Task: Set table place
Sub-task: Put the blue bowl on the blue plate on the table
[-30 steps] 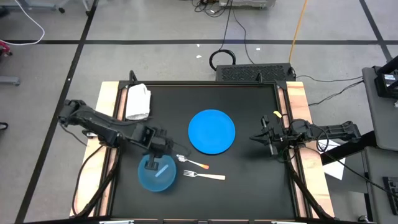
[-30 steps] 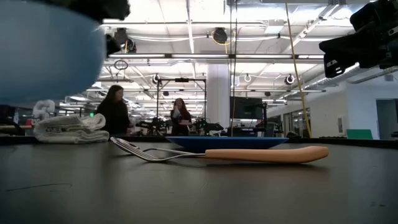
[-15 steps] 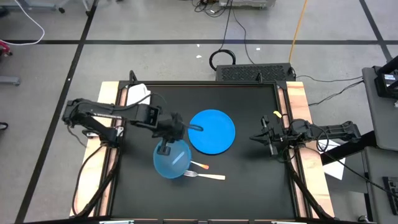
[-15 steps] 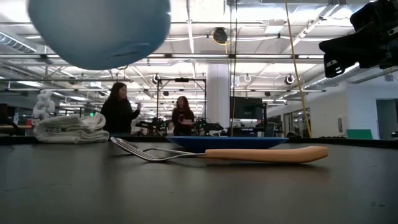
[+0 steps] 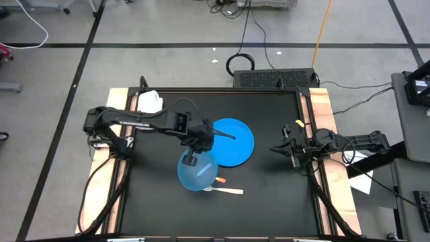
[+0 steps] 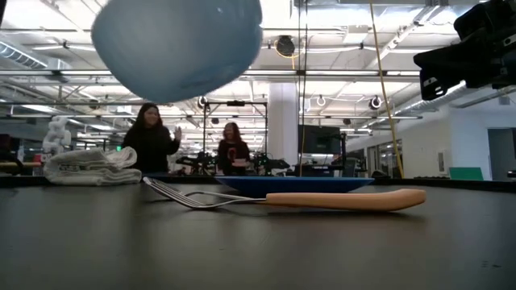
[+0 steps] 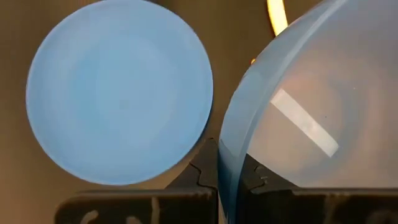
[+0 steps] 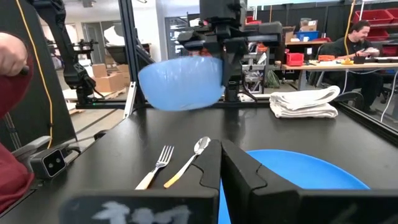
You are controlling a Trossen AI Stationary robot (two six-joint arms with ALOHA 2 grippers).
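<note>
Blue bowl hangs clamped in the outstretched left tool, above table.

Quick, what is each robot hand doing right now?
Left gripper: shut on the rim of the light blue bowl, held in the air over the table.
Right gripper: shut, holding nothing, at the table's right edge.

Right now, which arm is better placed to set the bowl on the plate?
Left. Its claw already grips the bowl by the rim, in the air beside the plate. The right claw waits at the table's right edge.
</note>
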